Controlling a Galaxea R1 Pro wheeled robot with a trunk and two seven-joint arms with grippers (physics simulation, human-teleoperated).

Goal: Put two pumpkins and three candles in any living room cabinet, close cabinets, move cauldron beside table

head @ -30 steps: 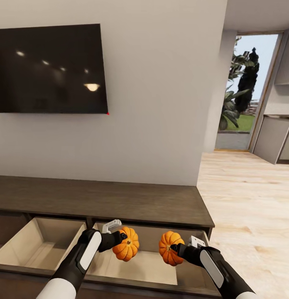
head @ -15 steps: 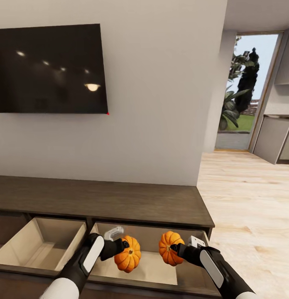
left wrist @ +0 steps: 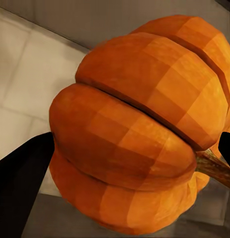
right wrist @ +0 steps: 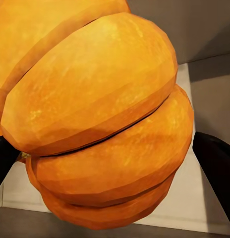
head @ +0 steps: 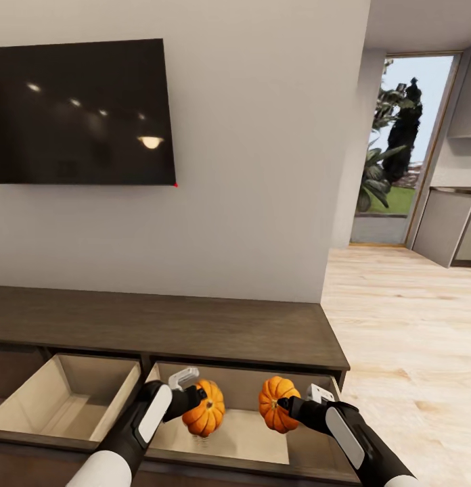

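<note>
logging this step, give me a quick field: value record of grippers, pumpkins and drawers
left gripper: shut on left pumpkin, over the right-hand open drawer
right gripper: shut on right pumpkin, over the same drawer
pumpkins: both held, apart from each other
cabinet: two drawers open
left-hand open drawer: nothing seen inside
wall above: TV

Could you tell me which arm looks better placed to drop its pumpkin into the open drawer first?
Probably the left. Its pumpkin hangs lower over the drawer floor, casting a shadow just beneath. The right pumpkin is held higher, though also over the drawer.
</note>
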